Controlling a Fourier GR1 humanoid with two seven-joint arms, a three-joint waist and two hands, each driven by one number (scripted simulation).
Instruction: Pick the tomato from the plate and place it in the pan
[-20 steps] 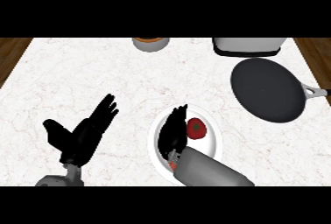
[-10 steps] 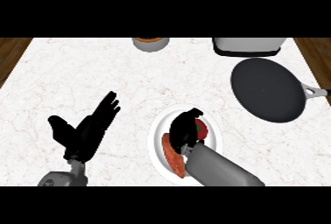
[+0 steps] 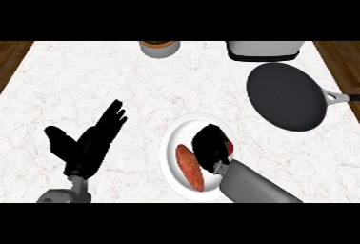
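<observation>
While the left hand [image 3: 88, 145] is resting with fingers straight, the right hand [image 3: 211, 145] is curling over the tomato [image 3: 228, 147] on the plate [image 3: 172, 138]; lifting toward the pan [image 3: 285, 95] comes next.

red tomato [image 3: 228, 147], white plate [image 3: 175, 143], dark grey pan [image 3: 285, 95], white marbled counter [image 3: 84, 81]

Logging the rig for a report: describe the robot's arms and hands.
Both forearms are smooth grey cylinders. The left robot hand and right robot hand are matte black, with slim fingers and a thumb. A rounded grey joint shows at the left wrist. No cables or markings visible.
</observation>
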